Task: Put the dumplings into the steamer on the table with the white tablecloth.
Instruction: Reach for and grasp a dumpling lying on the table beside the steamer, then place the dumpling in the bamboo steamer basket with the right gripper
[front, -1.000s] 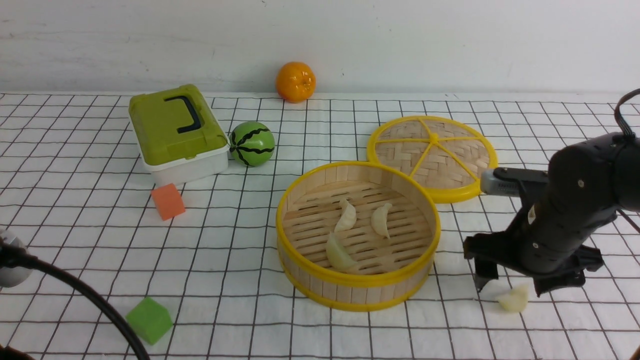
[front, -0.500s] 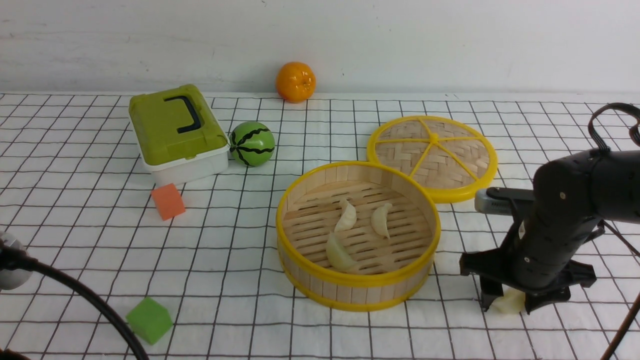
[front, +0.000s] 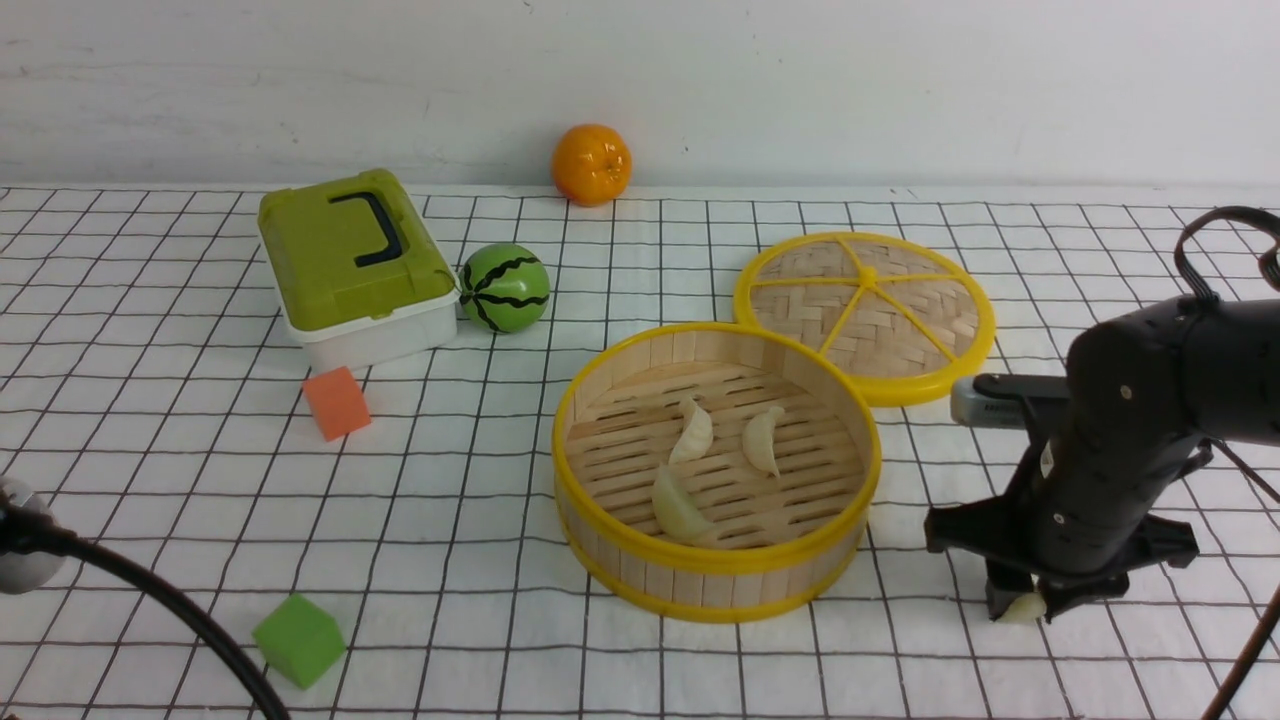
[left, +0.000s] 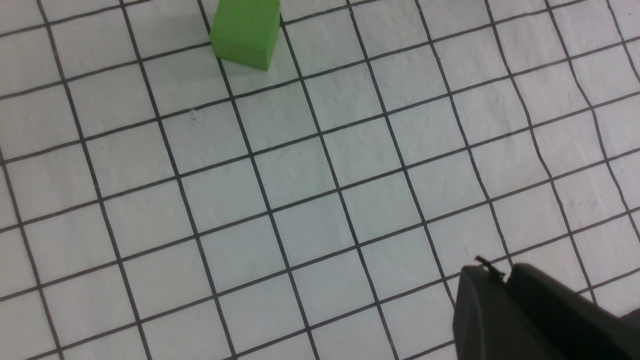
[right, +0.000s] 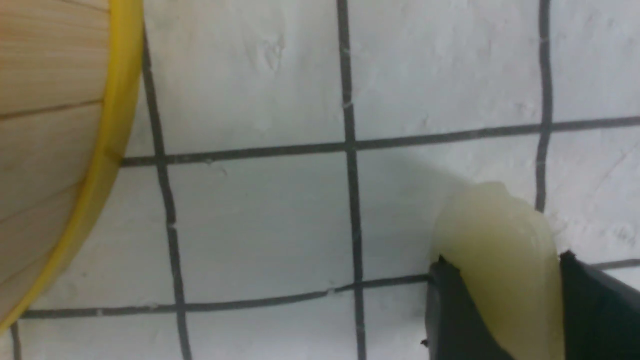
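R gripper (front: 1028, 603) dropped, jaws now pinching last dumpling (right: 500, 260); lift straight up, clear steamer (front: 700, 590) rim before release.

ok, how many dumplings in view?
4. Three dumplings in the steamer: two side by side mid-floor, one nearer the front. Fourth dumpling on the tablecloth right of it, in the right gripper.

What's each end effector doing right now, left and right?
Left end effector: closed, holding nothing.
Right end effector: closed on a dumpling.
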